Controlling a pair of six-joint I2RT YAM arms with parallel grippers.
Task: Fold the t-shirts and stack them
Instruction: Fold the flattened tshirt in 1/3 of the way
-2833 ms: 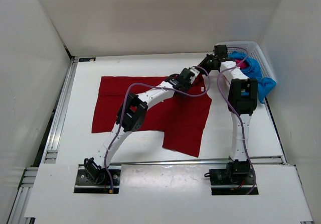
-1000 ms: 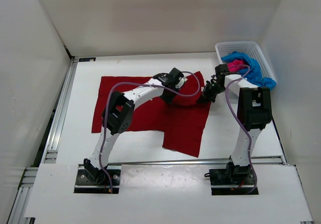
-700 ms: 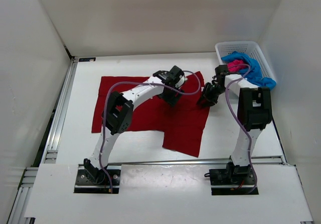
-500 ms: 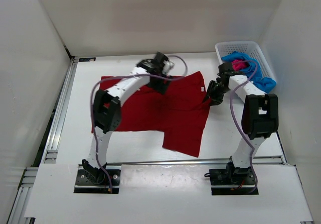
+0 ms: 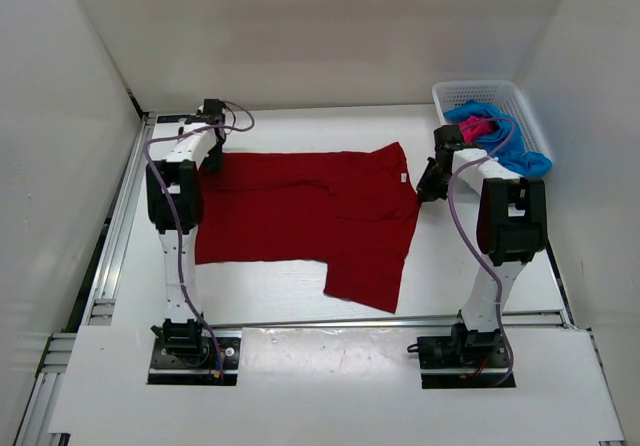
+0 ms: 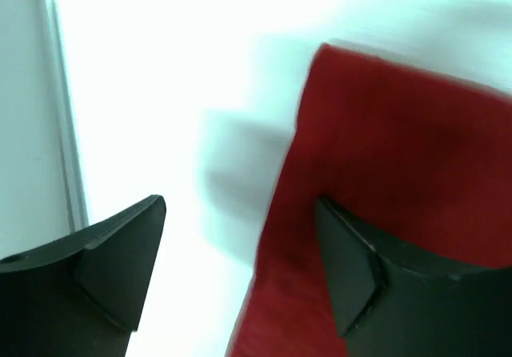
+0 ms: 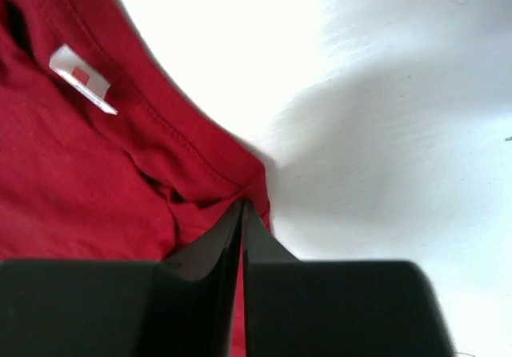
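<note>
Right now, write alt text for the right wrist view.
The right gripper, shut, is at the edge of a dark red t-shirt near its white label. Bare white table fills the right side.

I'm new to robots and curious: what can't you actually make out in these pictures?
Top view: pink t-shirt mostly buried under the blue t-shirt in the basket.
Left wrist view: motion blur smears the red t-shirt's edge near the open left gripper.
Right wrist view: the shut right gripper hides some of the cloth beneath it.
</note>
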